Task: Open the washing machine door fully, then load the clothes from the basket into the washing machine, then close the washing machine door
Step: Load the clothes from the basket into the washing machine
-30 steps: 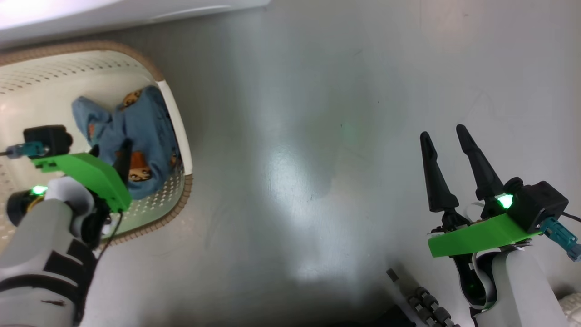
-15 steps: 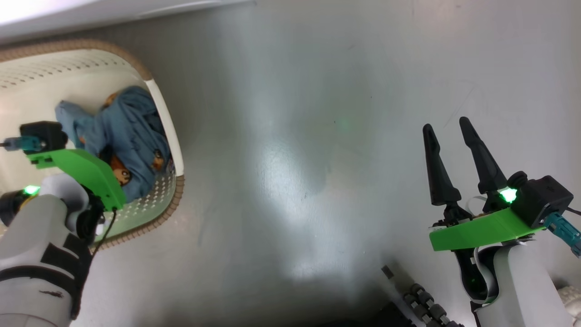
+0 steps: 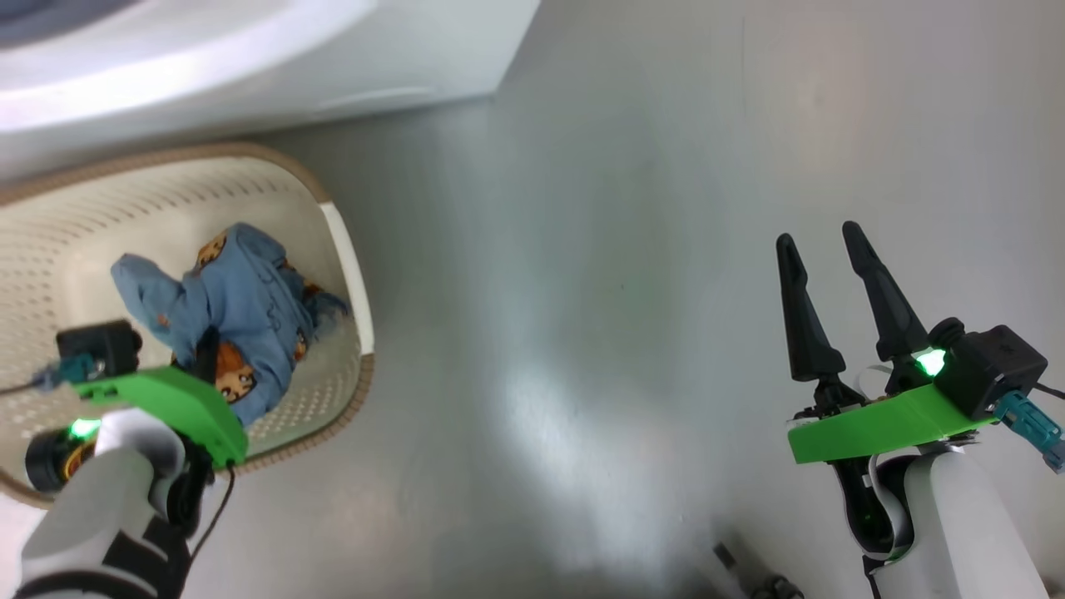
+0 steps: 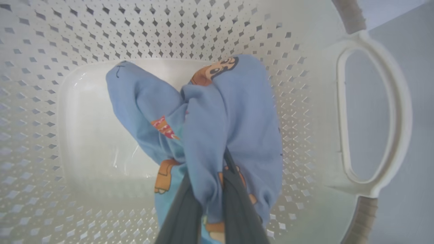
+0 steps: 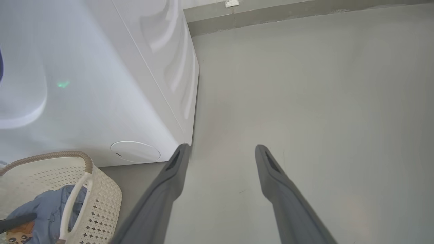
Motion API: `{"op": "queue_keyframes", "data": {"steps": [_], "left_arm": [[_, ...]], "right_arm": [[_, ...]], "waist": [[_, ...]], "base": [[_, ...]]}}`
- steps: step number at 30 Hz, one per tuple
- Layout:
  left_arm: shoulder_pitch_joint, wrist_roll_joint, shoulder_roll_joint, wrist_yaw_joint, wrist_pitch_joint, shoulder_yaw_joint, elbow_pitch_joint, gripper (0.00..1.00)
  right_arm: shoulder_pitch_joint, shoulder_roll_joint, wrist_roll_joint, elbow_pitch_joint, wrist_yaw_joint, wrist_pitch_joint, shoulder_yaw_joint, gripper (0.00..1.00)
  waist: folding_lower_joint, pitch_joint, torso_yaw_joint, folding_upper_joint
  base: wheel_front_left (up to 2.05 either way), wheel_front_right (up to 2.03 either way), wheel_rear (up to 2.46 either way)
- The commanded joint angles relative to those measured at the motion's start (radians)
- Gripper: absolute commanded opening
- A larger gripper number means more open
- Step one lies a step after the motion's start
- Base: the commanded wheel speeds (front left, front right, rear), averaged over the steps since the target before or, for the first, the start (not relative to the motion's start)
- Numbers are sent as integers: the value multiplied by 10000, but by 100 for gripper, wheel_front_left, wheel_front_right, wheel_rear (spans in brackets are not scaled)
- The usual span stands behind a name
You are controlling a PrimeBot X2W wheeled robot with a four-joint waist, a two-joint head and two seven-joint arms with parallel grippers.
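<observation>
Down in the basket [image 3: 100,225], your left gripper [image 4: 208,179] pinches the clothes [image 4: 234,112]; washing machine [image 3: 250,58] just beyond, right gripper [image 3: 819,237] spread wide.

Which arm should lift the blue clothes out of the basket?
Left. The left gripper pinches the clothes inside the basket; the right gripper hangs open over the floor, away from it.

The clothes [image 4: 234,112] hid the tips of the left gripper [image 4: 211,176], and the head view's edge cut off the basket [image 3: 125,208].
</observation>
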State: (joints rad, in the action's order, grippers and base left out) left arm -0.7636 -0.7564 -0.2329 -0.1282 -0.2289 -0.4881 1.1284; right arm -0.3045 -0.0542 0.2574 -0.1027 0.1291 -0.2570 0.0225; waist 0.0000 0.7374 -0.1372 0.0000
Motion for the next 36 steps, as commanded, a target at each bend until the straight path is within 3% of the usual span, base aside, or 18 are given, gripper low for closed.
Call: {"op": "queue_keyframes", "data": {"steps": [1, 4, 14, 24, 36], "left_arm": [[390, -38, -432, -25, -152, 227, -120, 0], [764, 2, -501, -25, -307, 401, -449, 0], [2756, 1360, -538, 443, -327, 2561, -3766, 0], [4743, 2994, 212, 413, -328, 4636, -6678, 0], [6422, 4506, 1173, 458, -328, 6174, -9301, 0]], "right_arm": [[451, -13, -37, 144, 16, -48, 187, 100], [561, -61, -34, 62, 16, -48, 164, 100], [970, -289, 13, -258, 16, -48, 148, 100], [1439, -425, 23, -434, 16, -48, 151, 100], [1846, -602, -26, -518, 16, -48, 276, 100]], "waist": [[0, -676, 233, 0], [0, -1143, 347, 0], [0, -2646, 726, 0], [0, -4123, 959, 0], [0, -5472, 1113, 0]], "base": [[0, 0, 0], [0, 0, 0], [0, 0, 0], [0, 0, 0], [0, 0, 0]]}}
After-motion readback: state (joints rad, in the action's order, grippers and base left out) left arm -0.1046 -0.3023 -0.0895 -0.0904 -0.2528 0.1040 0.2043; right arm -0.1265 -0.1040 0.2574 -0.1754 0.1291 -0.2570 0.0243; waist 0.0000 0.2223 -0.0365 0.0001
